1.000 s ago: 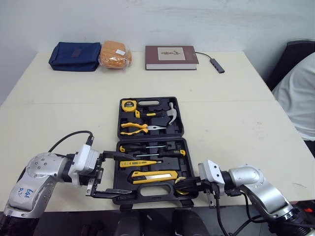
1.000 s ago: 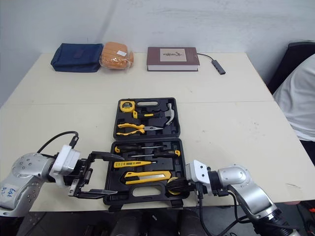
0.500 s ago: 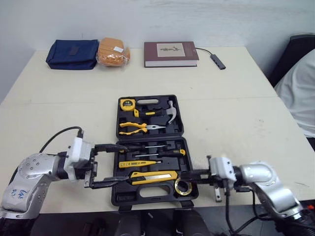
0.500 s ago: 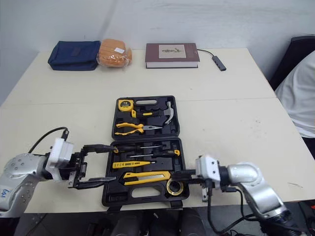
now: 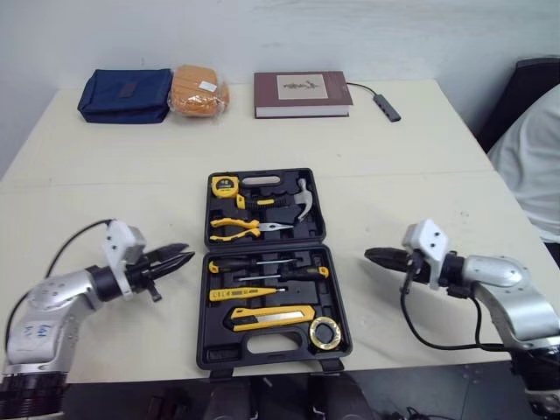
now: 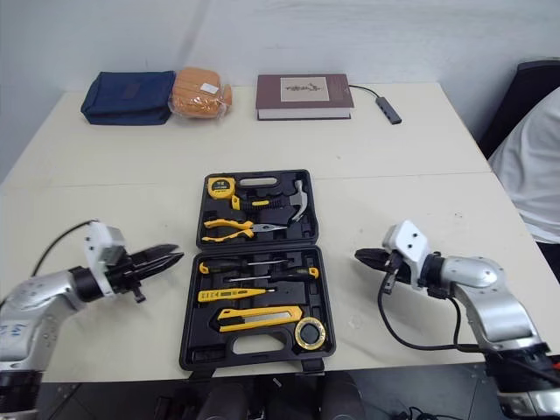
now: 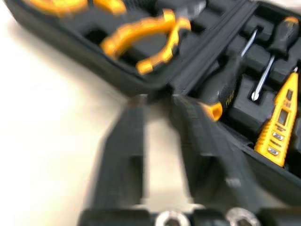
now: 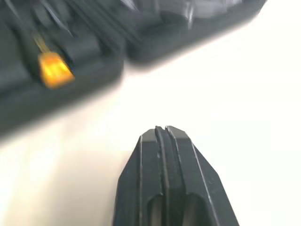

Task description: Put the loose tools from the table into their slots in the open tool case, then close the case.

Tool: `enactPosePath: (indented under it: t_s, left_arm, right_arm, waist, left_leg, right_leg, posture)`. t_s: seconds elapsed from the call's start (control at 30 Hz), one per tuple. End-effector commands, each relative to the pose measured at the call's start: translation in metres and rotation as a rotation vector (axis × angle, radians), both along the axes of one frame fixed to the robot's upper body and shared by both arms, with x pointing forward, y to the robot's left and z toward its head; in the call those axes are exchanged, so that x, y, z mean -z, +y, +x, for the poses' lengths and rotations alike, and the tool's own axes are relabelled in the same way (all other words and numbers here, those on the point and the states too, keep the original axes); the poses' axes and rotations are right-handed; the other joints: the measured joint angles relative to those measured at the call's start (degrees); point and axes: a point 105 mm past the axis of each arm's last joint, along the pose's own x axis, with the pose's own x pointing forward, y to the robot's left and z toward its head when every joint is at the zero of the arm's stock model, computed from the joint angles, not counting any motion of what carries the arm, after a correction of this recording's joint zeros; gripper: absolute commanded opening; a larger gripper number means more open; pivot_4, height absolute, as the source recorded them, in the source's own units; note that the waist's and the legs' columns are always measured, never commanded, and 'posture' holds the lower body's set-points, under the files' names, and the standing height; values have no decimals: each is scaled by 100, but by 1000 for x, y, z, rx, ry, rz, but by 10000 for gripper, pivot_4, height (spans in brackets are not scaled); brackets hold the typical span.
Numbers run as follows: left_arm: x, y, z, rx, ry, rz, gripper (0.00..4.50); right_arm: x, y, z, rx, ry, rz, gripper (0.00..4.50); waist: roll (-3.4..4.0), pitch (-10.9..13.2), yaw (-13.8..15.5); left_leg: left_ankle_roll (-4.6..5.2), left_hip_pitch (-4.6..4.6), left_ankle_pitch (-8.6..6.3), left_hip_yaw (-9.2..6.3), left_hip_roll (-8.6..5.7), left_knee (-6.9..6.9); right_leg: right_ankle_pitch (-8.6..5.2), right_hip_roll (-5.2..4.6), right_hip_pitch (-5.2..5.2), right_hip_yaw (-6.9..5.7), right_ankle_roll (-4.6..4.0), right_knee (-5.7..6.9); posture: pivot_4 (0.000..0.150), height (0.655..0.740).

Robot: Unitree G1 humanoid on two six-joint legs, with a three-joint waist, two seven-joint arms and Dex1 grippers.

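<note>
The black tool case (image 5: pixel 267 247) lies open in the middle of the table. Its lid half holds a yellow tape measure (image 5: pixel 227 185), a hammer (image 5: pixel 303 199) and pliers (image 5: pixel 241 227). The near half holds screwdrivers (image 5: pixel 262 262), a yellow tester (image 5: pixel 245 291), a utility knife (image 5: pixel 273 311) and a tape roll (image 5: pixel 325 332). My left gripper (image 5: pixel 182 255) hovers just left of the case, its fingers drawn nearly together on nothing. To the right of the case, my right gripper (image 5: pixel 372 255) is shut and empty, pointing at the case; its shut tips (image 8: pixel 163 129) show over bare table.
Along the far edge lie a blue pouch (image 5: pixel 125 94), an orange packet (image 5: pixel 199 90), a brown book (image 5: pixel 303 92) and a small hub with a cable (image 5: pixel 385 106). A person's white sleeve (image 5: pixel 529 166) is at the right edge.
Both grippers have pulled back from the case's near half, outward to its sides. The left gripper went from wide open to nearly shut. The tape roll stays in the case's near right corner.
</note>
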Motion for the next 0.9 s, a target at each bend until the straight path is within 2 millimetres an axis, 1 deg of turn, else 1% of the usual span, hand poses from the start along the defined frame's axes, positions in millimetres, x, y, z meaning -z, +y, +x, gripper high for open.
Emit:
enactPosePath:
  t_s: [0.03, 0.07, 0.13, 0.2, 0.33, 0.43, 0.57, 0.73, 0.8, 0.9]
  left_arm:
    - [-2, 0, 5, -22, -2, 17, 641]
    - [-1, 1, 6, -26, -3, 26, 641]
    - [5, 2, 11, -64, 17, 45, 641]
    - [9, 0, 14, -82, 28, 48, 641]
    - [11, -4, 16, -76, 24, 39, 641]
    - [11, -10, 18, -67, 22, 27, 641]
    - [11, -20, 21, -38, 17, 23, 641]
    - [11, -32, 33, -23, 0, 30, 641]
    - [10, -38, 36, 0, -3, 22, 641]
    - [8, -52, 36, 69, -6, 15, 641]
  right_arm:
    - [-6, 8, 8, -12, -54, -13, 0]
    - [-6, 10, 10, -3, -53, 1, 0]
    - [-5, 21, 16, 1, -55, 18, 0]
    - [-2, 35, 22, -12, -75, 15, 0]
    - [-4, 47, 33, -12, -103, 23, 0]
    - [-6, 58, 37, -48, -107, 21, 0]
    - [-5, 67, 35, -97, -93, 18, 0]
    - [-4, 79, 29, -156, -79, 16, 0]
    - [-4, 80, 28, -168, -83, 6, 0]
    - [-4, 77, 21, -185, -59, -4, 0]
  waist:
    - [0, 0, -2]
    - [0, 0, 1]
    - [-2, 0, -1]
    - [-2, 0, -12]
    - [-2, 0, -22]
    - [-2, 0, -27]
    - [-2, 0, -21]
    - [-3, 0, -7]
    - [-3, -1, 0]
    - [-3, -1, 25]
  left_leg:
    - [-2, -8, 3, 4, 1, -1]
    - [-1, -21, 8, 6, 0, 2]
    - [4, -55, 17, 10, -2, 20]
    - [5, -57, 19, 13, -3, 35]
    - [5, -55, 21, 11, -3, 50]
    - [4, -55, 22, 10, -2, 54]
    - [3, -57, 21, 8, -2, 53]
    - [5, -58, 21, 10, -5, 58]
    - [4, -56, 22, 9, -4, 60]
    - [5, -57, 23, 8, -5, 60]
  right_leg:
    - [0, 3, -9, 1, 0, 13]
    - [0, 4, -24, 1, 0, 23]
    - [0, 2, -55, 2, 0, 54]
    - [0, 2, -58, 4, 0, 64]
    - [0, -3, -60, 9, 0, 72]
    - [0, -5, -62, 10, 0, 77]
    - [0, -5, -62, 8, 0, 77]
    - [1, -4, -60, 7, 1, 81]
    - [1, -4, -60, 8, 1, 81]
    - [1, -6, -60, 7, 1, 82]
  posture:
    - [1500, 7400]
    - [1500, 7400]
    - [1500, 7400]
    - [1500, 7400]
    - [1500, 7400]
    - [1500, 7400]
    - [1500, 7400]
    - [1500, 7400]
    - [1500, 7400]
    - [1500, 7400]
